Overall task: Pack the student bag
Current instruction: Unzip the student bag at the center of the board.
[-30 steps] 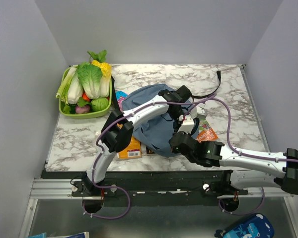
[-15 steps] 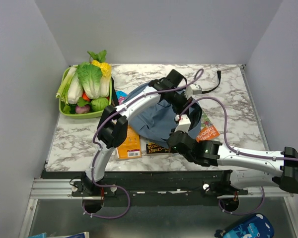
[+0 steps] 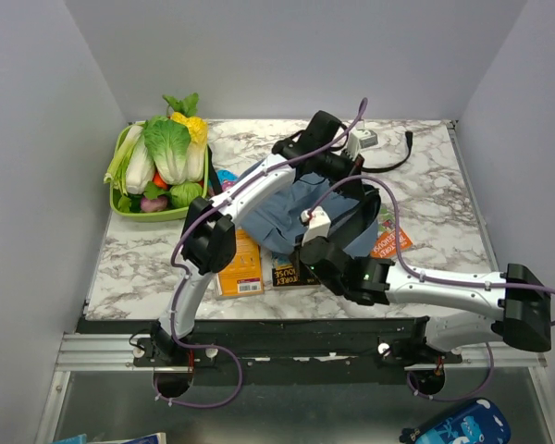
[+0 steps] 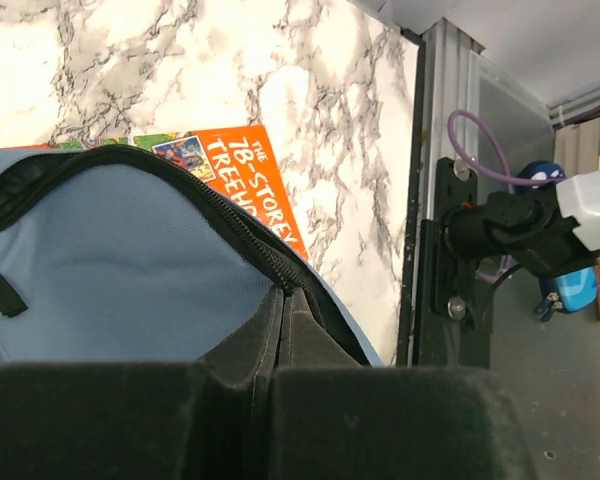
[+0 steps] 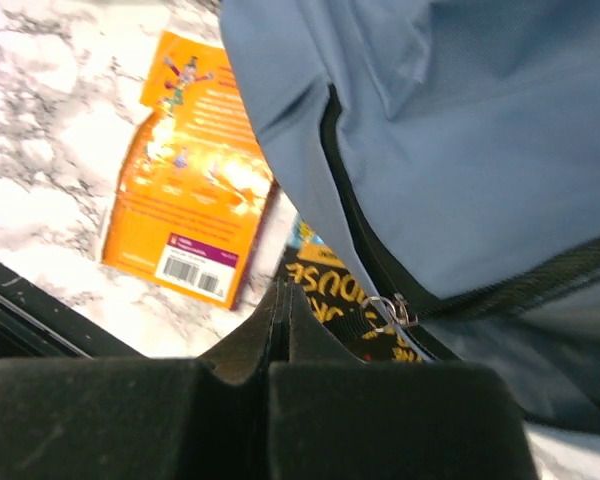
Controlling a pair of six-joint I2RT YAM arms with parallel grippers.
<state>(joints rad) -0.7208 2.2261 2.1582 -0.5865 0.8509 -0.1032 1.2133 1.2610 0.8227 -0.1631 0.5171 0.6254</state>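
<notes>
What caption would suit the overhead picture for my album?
Left arm and right arm tend the student bag over books, beside vegetable basket.

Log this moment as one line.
left tool: shut on student bag zipper edge | right tool: shut, near zipper pull | orange book: on table, outside bag

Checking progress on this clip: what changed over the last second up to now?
The left gripper, fingers shut on the zip edge of the student bag, moved toward the far side, drawing the bag with it. The right gripper, also shut, shifted left. More of the black book now shows. The vegetable basket and orange book stayed put.
</notes>
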